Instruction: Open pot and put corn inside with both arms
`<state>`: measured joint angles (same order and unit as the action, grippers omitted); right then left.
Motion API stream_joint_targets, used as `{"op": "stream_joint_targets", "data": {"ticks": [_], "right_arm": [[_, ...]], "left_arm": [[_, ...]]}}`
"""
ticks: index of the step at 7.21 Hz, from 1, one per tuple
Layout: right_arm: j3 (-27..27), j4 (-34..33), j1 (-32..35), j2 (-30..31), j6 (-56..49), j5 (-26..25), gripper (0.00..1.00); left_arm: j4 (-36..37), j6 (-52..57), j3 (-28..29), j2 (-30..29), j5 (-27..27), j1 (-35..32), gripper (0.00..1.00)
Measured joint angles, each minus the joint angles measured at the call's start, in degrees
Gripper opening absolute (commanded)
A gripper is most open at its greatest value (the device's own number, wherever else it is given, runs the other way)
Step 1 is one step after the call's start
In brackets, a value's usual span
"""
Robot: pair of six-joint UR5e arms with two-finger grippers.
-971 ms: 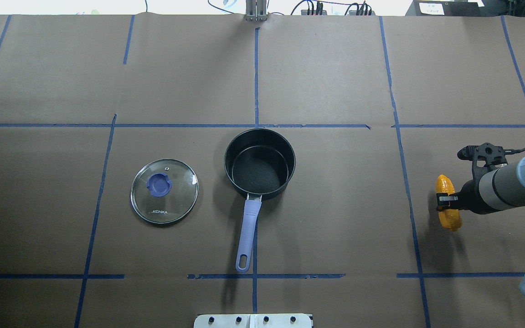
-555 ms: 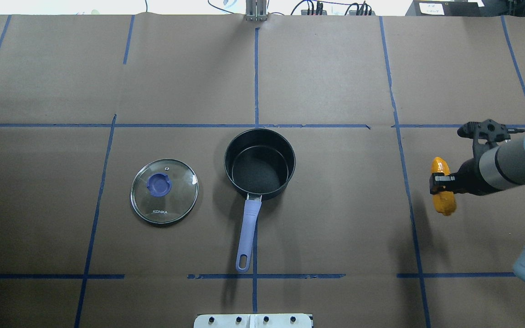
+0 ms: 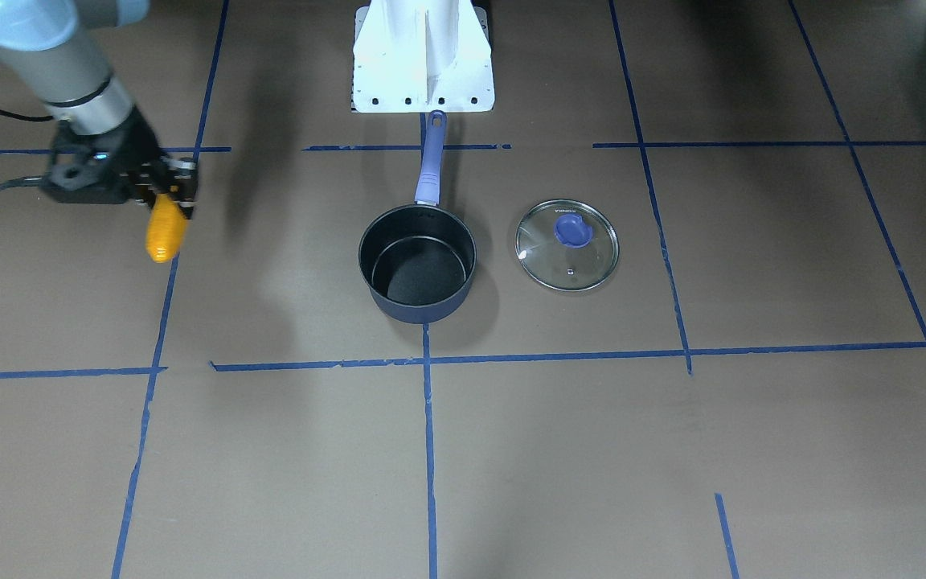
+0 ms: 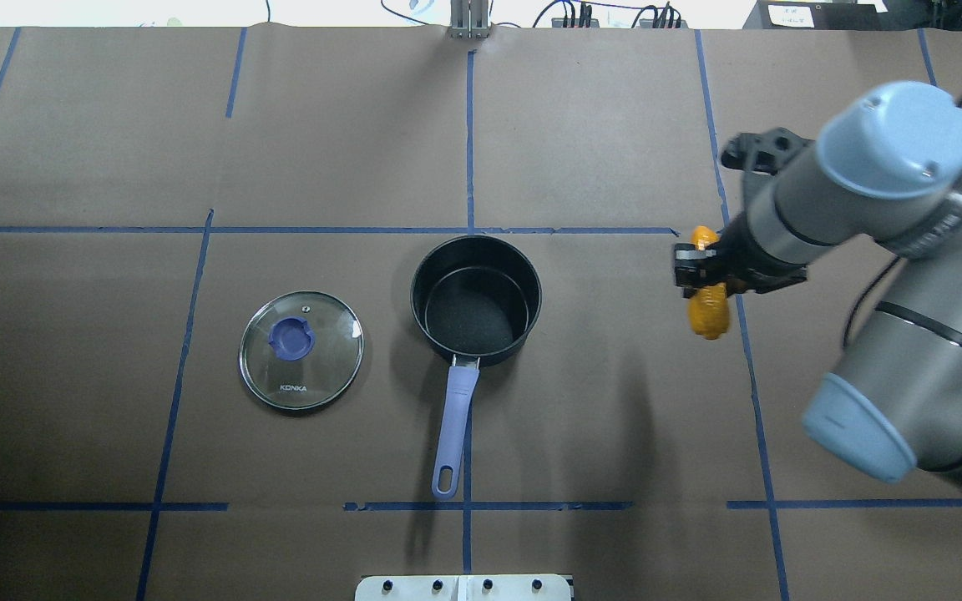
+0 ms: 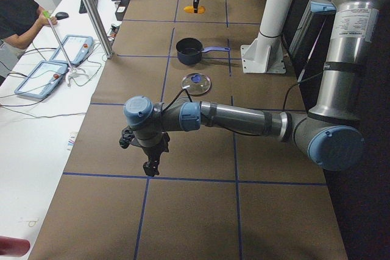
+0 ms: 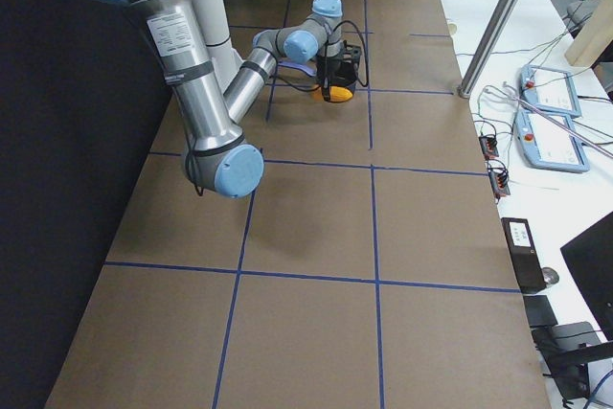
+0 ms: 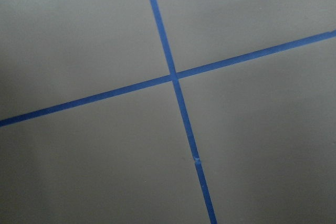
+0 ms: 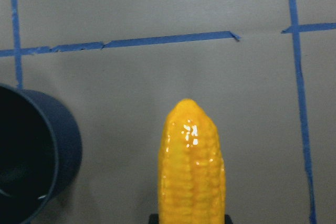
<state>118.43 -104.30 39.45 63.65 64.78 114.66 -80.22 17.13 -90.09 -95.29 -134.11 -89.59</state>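
Note:
The dark blue pot (image 4: pixel 474 321) stands open at the table's middle, its purple handle (image 4: pixel 456 417) pointing toward the robot. Its glass lid (image 4: pixel 301 351) lies flat on the table to its left. My right gripper (image 4: pixel 692 271) is shut on the orange-yellow corn (image 4: pixel 709 310) and holds it in the air to the right of the pot. In the right wrist view the corn (image 8: pixel 191 166) points forward with the pot's wall (image 8: pixel 63 150) at the left. In the front-facing view the corn (image 3: pixel 165 229) hangs left of the pot (image 3: pixel 423 310). My left gripper (image 5: pixel 152 164) shows only in the exterior left view; it is empty, but I cannot tell whether it is open or shut.
Brown paper with blue tape lines (image 4: pixel 469 142) covers the table. The white base stand (image 3: pixel 423 56) sits behind the pot's handle. A person (image 5: pixel 18 10) and tablets (image 5: pixel 39 77) are at the side table. The left wrist view shows only paper and a tape cross (image 7: pixel 175 76).
My right arm has carried the corn leftward and away from the robot, closer to the pot. The pot and lid have not moved.

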Motion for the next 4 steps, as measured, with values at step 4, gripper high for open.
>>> {"op": "stream_joint_targets", "data": {"ticks": [4], "right_arm": [[-9.1, -1.7, -8.9, -13.2, 6.1, -6.2, 0.02]], "left_arm": [[-7.5, -4.2, 3.6, 2.1, -2.9, -0.3, 1.00]]}}
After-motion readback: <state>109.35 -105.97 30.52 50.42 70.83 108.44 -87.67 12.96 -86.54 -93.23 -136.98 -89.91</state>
